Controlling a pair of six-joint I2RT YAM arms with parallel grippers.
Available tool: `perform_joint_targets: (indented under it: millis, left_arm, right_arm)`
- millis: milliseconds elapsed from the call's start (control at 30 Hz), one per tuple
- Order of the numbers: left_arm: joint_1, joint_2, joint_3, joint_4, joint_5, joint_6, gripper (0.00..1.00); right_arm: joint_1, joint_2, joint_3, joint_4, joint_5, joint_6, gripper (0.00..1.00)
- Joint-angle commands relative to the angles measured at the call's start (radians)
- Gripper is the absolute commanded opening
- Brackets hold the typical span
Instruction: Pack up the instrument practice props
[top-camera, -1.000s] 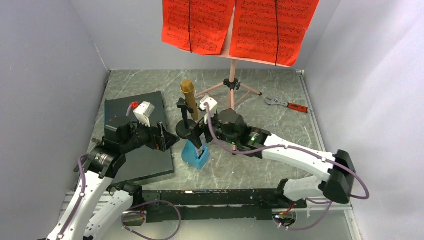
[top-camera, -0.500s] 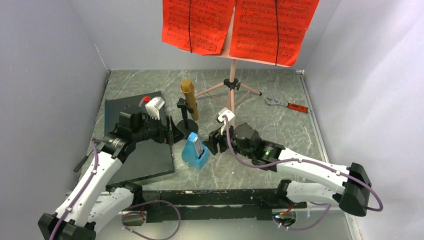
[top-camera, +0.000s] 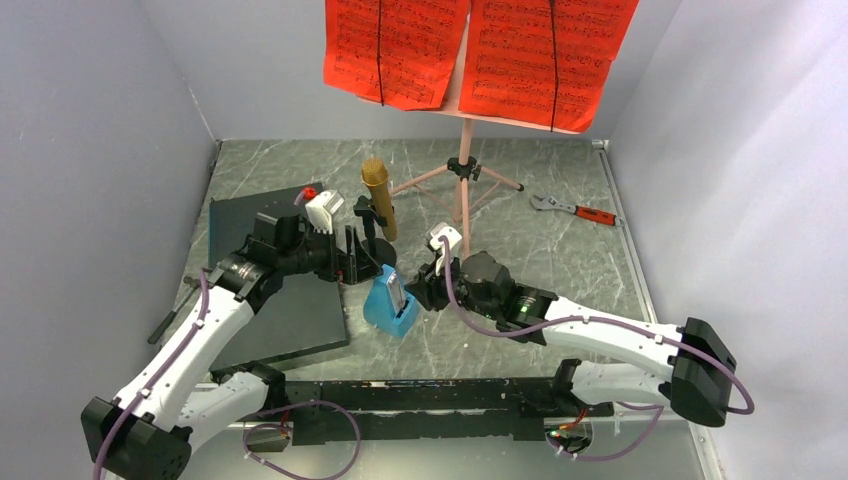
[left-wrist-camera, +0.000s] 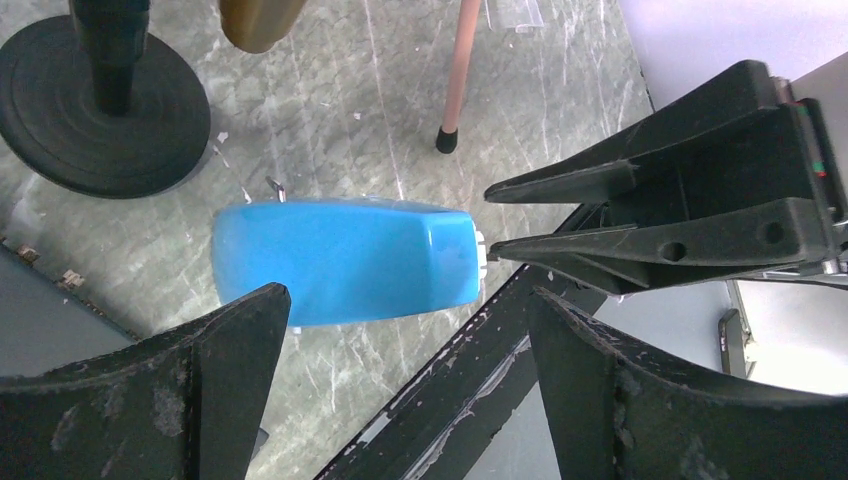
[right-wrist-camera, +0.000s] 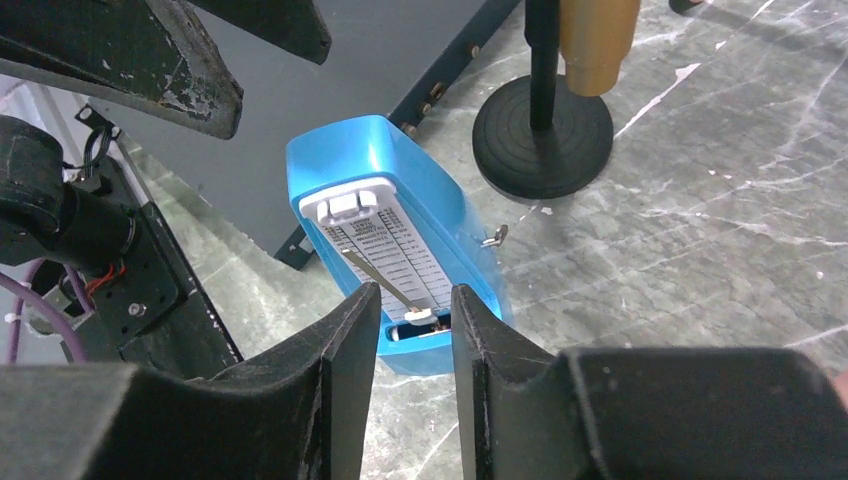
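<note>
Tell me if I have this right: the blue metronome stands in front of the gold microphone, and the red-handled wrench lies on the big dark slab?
Not quite. The red-handled wrench lies on the marbled table at the far right, well apart from the dark slab on the left, as the top view shows. The blue metronome does stand in front of the gold microphone.

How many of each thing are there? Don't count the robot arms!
red music pages: 2
music stand: 1
microphone: 1
metronome: 1
wrench: 1
dark slab: 1
hammer: 1
Total: 8
</note>
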Motion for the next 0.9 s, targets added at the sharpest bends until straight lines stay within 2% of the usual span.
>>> perform_joint_targets:
  millis: [0,367,867]
  left_arm:
    - [-0.022,0.018,0.046,0.045,0.016,-0.017,0.94]
    - [-0.067,0.04,0.034,0.091,-0.002,-0.053,0.94]
    - [-0.104,0.034,0.011,0.131,-0.015,-0.08,0.94]
  right_arm:
    - [0.002,0.028,0.023,0.103,-0.043,-0.009,0.34]
    - [-0.002,0.051,0.007,0.155,-0.062,0.002,0.24]
    - [-0.009,0.082,0.02,0.165,-0.062,0.012,0.18]
